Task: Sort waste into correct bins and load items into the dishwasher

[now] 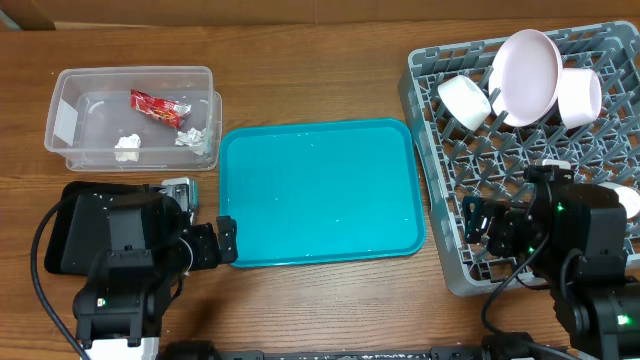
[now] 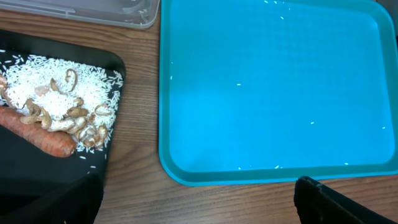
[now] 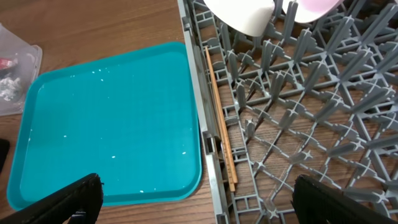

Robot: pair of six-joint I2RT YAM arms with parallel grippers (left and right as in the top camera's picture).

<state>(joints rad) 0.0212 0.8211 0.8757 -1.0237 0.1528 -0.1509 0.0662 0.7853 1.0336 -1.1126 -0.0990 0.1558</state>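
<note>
Far-left corner of table (image 1: 300, 40): one clear tub (image 1: 70, 85) held one red wrapper (image 1: 158, 107) and two paper scraps (image 1: 127, 146). Near-left: one black tray (image 2: 25, 168) held one carrot (image 2: 37, 134) plus rice and beige leftovers (image 2: 68, 115). One teal tray (image 1: 320, 190) sat mid-table. Along the right edge, the grey rack (image 1: 440, 200) carried one pink plate (image 1: 527, 70), three white cups or bowls, and chopsticks (image 3: 221, 124) by its left wall. Left claw (image 2: 198, 186) and right claw (image 3: 198, 186) were both spread wide, holding nothing.

The left arm (image 1: 125, 268) covers most of the black tray (image 1: 68, 215) overhead.
</note>
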